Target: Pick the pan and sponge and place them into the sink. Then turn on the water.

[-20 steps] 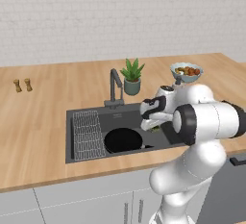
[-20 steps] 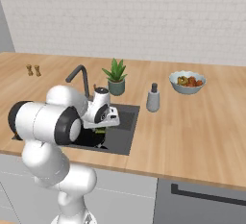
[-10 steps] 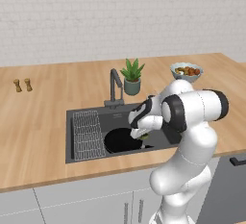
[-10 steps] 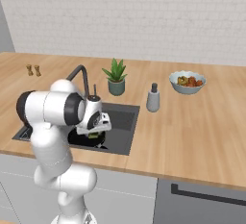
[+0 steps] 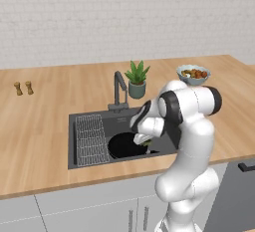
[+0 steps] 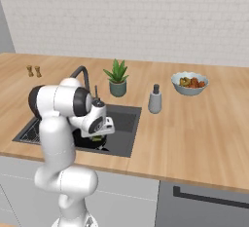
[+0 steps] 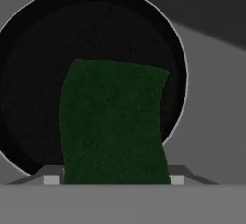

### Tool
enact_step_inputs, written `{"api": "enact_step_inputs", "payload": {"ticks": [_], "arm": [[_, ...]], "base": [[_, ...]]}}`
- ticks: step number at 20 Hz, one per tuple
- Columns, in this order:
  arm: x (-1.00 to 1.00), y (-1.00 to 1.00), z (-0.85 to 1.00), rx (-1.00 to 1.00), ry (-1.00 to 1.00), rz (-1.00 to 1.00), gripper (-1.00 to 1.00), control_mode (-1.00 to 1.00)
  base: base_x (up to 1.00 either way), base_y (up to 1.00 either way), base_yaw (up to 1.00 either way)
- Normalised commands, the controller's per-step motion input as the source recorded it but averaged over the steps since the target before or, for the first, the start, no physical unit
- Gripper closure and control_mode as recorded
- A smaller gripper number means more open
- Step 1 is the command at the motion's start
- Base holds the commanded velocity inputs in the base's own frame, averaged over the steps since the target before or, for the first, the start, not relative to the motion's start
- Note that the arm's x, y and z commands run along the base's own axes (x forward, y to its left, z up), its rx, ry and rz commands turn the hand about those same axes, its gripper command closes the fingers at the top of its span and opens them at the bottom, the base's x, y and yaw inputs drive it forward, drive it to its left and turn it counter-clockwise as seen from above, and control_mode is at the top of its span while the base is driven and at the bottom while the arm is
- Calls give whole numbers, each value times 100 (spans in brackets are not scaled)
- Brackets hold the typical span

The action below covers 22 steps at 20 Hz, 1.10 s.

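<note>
The black pan (image 7: 38,64) lies flat on the floor of the dark grey sink (image 7: 216,117). My gripper (image 7: 113,179) is shut on the sponge (image 7: 115,122), whose green scouring face hangs just above the pan's inside. From the left base view the gripper (image 5: 142,138) is down inside the sink (image 5: 74,141) over the pan (image 5: 122,146), with a bit of the sponge (image 5: 144,140) showing yellow-green at its tip. In the right base view the sponge (image 6: 97,137) peeks out under the hand above the pan (image 6: 89,143). No water runs from the faucet (image 5: 118,89).
A wire rack (image 5: 92,139) fills the sink's left part. Behind the sink stand a potted plant (image 5: 137,79) and a soap dispenser (image 6: 155,99). A bowl of fruit (image 6: 189,82) sits at the back right, two small shakers (image 5: 23,87) at the far left.
The arm has swung down and left, carrying the sponge from above the sink's right side to low over the pan. The pan has stayed put.
</note>
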Motion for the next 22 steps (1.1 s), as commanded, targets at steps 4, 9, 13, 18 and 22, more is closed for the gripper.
{"api": "enact_step_inputs", "payload": {"ticks": [4,9,13,18,22], "arm": [[31,0,-26,0,-2,0,100,-100],[30,1,-25,0,-1,0,100,-100],[22,13,-25,0,0,0,100,-100],[18,16,-22,0,0,0,100,-100],[18,13,-18,0,0,0,-100,-100]], "base": [[0,0,0],[0,0,0],[0,0,0],[0,0,0],[0,0,0]]}}
